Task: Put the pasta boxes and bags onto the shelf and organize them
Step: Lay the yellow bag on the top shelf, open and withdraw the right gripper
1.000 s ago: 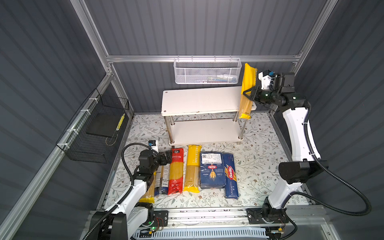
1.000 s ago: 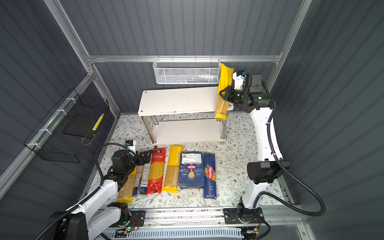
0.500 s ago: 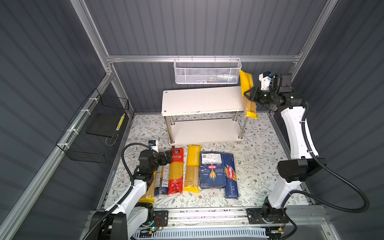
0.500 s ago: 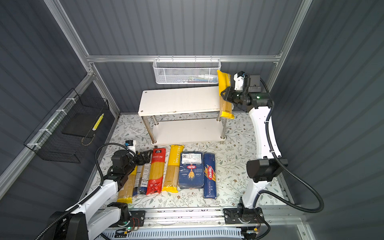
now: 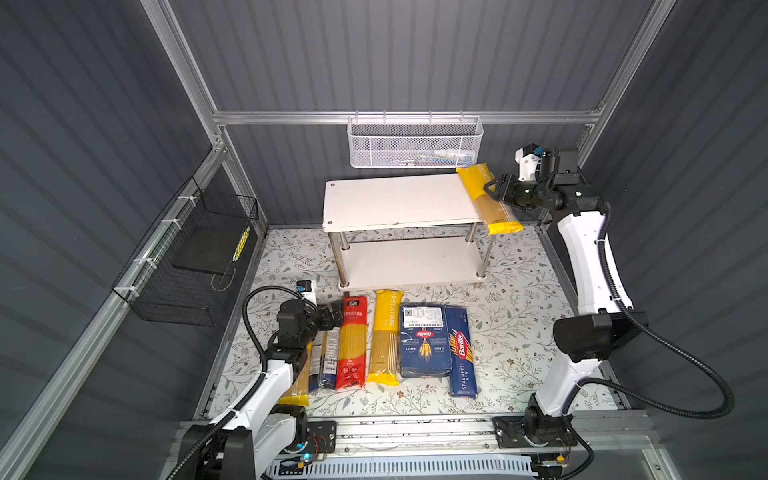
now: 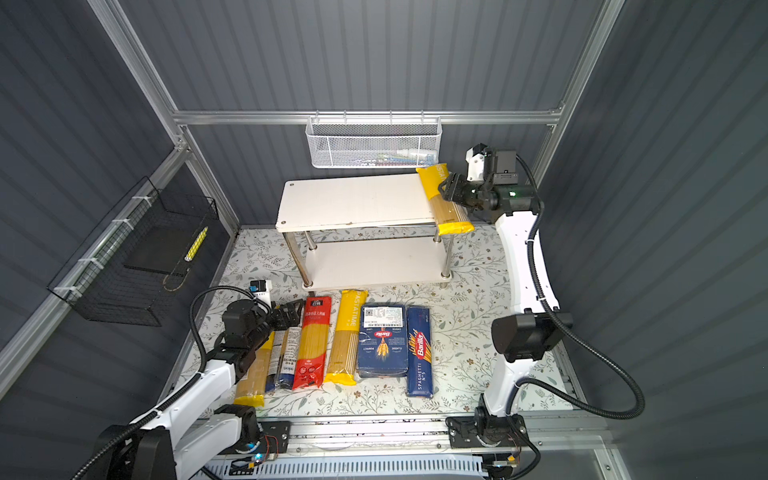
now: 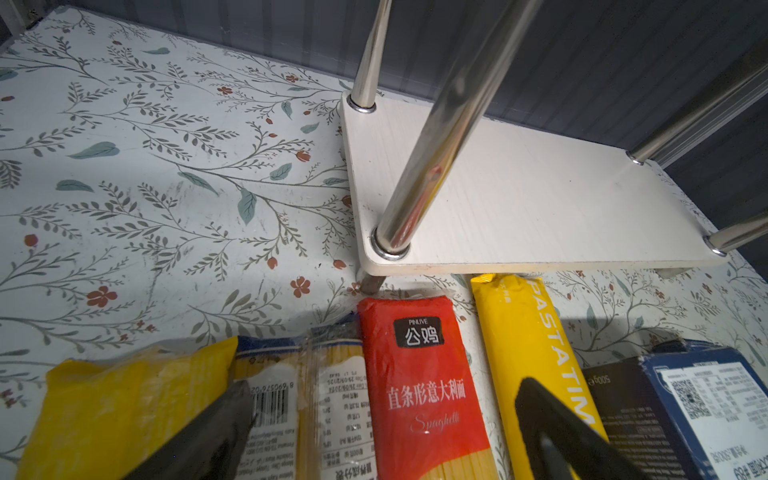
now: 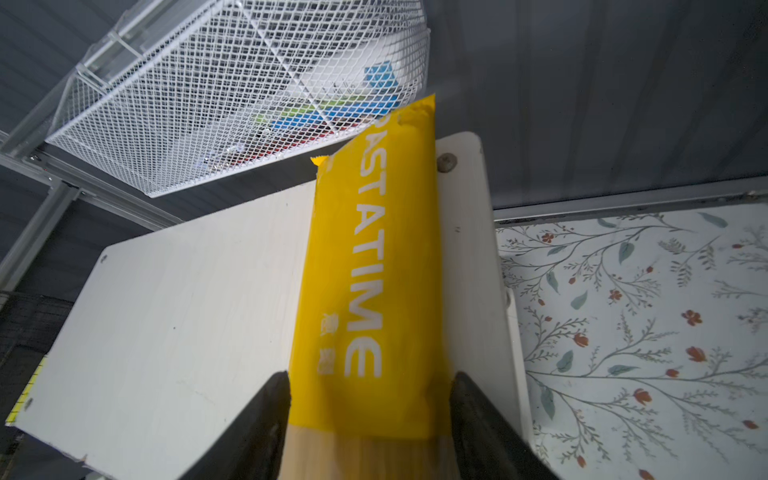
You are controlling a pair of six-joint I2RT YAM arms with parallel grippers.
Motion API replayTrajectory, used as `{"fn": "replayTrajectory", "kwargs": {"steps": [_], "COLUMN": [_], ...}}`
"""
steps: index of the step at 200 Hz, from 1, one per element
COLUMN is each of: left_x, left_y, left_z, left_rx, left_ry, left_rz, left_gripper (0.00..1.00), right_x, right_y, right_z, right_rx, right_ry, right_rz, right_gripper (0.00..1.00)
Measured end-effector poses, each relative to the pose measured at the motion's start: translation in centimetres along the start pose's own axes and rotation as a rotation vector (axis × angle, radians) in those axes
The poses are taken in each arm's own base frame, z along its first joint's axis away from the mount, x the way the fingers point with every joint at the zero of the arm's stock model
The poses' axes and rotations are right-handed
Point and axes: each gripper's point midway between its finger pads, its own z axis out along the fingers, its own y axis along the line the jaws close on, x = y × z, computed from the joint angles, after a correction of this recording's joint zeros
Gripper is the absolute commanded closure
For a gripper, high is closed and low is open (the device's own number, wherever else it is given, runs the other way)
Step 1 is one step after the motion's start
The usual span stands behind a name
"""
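Black wire basket: hangs on the side wall, well to the left of the shelf.
Left gripper: low over the row of packets in front of the shelf's left front leg. Its jaws stand wide, one finger over the edge of the yellow-ended bag and the other over the yellow bag, and it holds nothing.
Yellow-ended bag: flat on the bench, leftmost in the row and mostly under the left arm. Its long axis runs from the shelf toward the near bench edge.
Blue-label bag: just beside it, in the same direction.
Red bag: next in the row, with its red top end pointing at the shelf.
Yellow bag: next in the row. Its top end nearly reaches the shelf's lower board.
Wide box: flat, just beside the yellow bag, parallel to it.
SPAGHETTI box: flat, touching the wide box and parallel to it, reaching farther away from the shelf.
White mesh basket: on the back wall, above and behind the shelf.
Shelved bag: flat on the right end of the shelf's top board. Its long axis crosses the board from back to front, a little slanted, and the front yellow end overhangs the front edge.
Right gripper: at the shelf's right end. Its jaws are parted on both sides of the shelved bag, slightly wider than the bag, and do not squeeze it.
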Motion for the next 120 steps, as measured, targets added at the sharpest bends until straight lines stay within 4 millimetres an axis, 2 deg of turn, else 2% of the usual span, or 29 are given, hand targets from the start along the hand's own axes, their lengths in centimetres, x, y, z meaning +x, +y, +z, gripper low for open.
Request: {"fn": "replayTrajectory", "kwargs": {"steps": [23, 43, 75, 93, 120], "left_x": [0.0, -0.1, -0.1, -0.1, -0.3], "left_y": [0.0, 0.0, 0.0, 0.0, 0.0], "left_z": [0.0, 0.0, 0.0, 0.0, -0.2], "left_rx": [0.0, -0.002, -0.003, -0.003, -0.004], "left_ry": [-0.001, -0.003, -0.003, -0.003, -0.012], "left_rz": [0.0, 0.0, 0.0, 0.0, 0.002], "left_gripper": [0.0, 0.0, 0.0, 0.0, 0.0], "right_x": [-0.4, -0.8, -1.0, 0.2, 3.2], "right_y": [0.4, 0.9, 2.1, 2.4, 1.8], "right_z": [-0.8, -1.9, -4.7, -6.4, -8.6], "right_rx": [-0.004, -0.01, -0.021, -0.022, -0.004], "right_ry": [-0.019, -0.039, -0.077, -0.084, -0.086], "right_rz": [-0.013, -0.028, -0.056, -0.061, -0.052], "right_gripper": [0.2, 0.17, 0.14, 0.12, 0.1]}}
